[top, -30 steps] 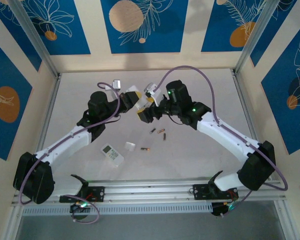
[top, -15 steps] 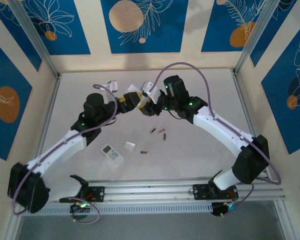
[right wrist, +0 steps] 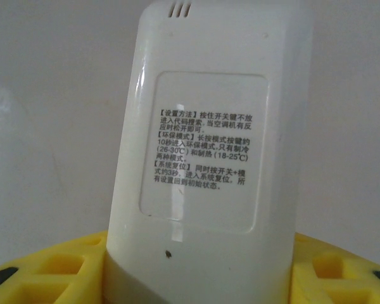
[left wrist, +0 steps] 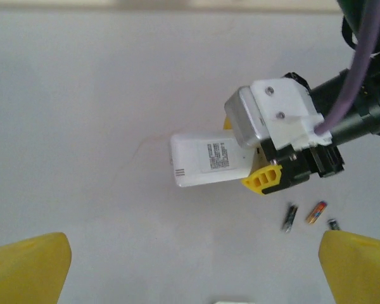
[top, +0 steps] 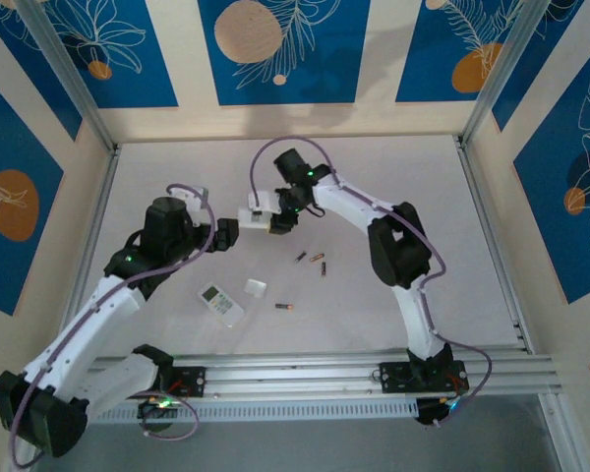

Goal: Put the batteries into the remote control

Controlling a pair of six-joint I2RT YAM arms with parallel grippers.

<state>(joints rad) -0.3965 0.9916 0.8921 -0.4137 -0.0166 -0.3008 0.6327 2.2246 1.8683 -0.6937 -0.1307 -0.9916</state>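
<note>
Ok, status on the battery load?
Right gripper shut on white remote, label side showing. Left gripper open, apart from it. Four batteries loose on table. Second remote lying nearby, nothing blocking.

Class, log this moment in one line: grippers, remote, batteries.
left gripper: open, empty | right gripper: shut on white remote, label visible | batteries: four loose on table | second remote: on table

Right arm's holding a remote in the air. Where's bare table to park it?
Widest bare patch: the table right of the right arm, out to the right rail. Also the far strip behind the held remote. Crowded: the centre, where three batteries cluster, and nearer, the second remote, small white piece and lone battery.
</note>
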